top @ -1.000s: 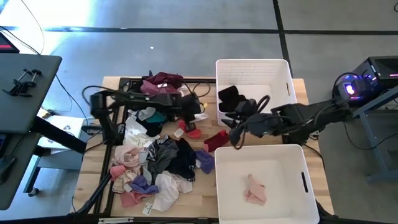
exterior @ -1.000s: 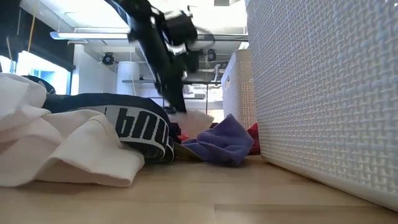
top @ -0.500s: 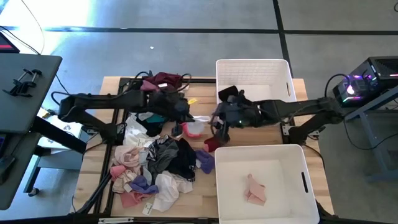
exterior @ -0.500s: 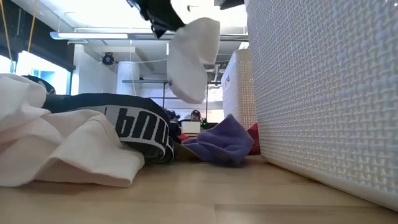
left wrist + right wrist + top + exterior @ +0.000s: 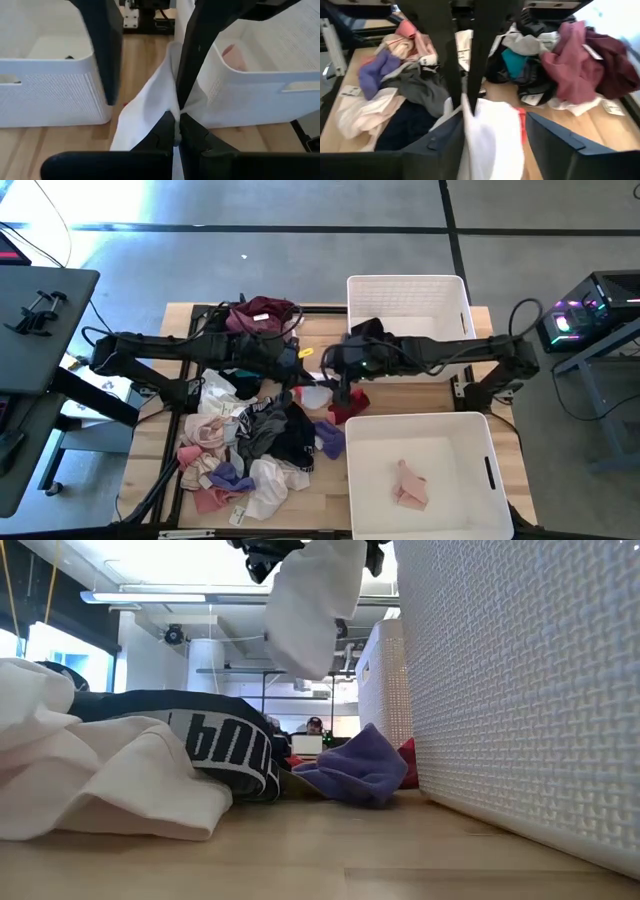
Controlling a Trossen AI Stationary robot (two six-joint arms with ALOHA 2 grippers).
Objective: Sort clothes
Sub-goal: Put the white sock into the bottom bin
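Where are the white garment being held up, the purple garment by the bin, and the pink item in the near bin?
white garment [image 5: 310, 610], low view, middle of the hanging cloth.
purple garment [image 5: 360, 772], low view, centre of its crumpled top.
pink garment [image 5: 410, 485], high view, middle of the piece lying in the bin.

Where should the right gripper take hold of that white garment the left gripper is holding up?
Probably the top edge of the white garment, beside the left gripper pinching it. The right gripper is open around it, facing from the bins' side. The cloth hangs limp below, so its lower part would likely slip or bunch.
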